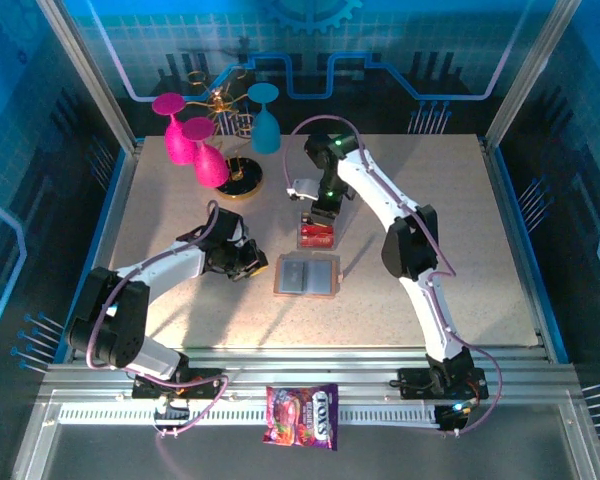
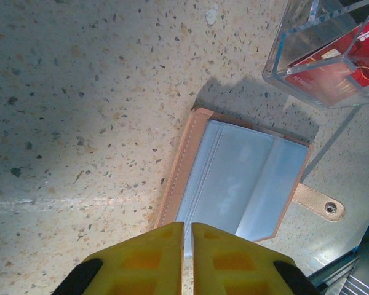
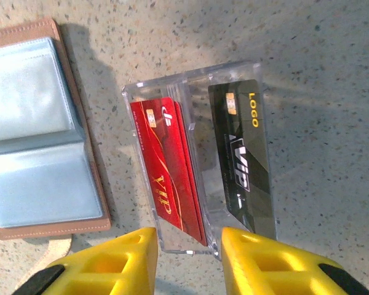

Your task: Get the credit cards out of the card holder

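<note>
The tan card holder (image 1: pixel 306 275) lies open and flat mid-table, its grey-blue pockets (image 2: pixel 240 184) looking empty. Just behind it stands a clear plastic box (image 1: pixel 317 235) holding the credit cards: red cards (image 3: pixel 169 166) in one slot and a black card (image 3: pixel 243 153) in the other. My right gripper (image 3: pixel 189 239) hangs open over the near end of that box, nothing held. My left gripper (image 2: pixel 187 230) is nearly shut with nothing in it, its tips at the card holder's near left edge (image 3: pixel 37 135).
Two pink glasses (image 1: pixel 195 145) and a blue glass (image 1: pixel 265 125) hang upside down on a gold rack (image 1: pixel 240 180) at the back left. A colourful candy packet (image 1: pixel 302 415) lies on the rail at the near edge. Frame posts border the table.
</note>
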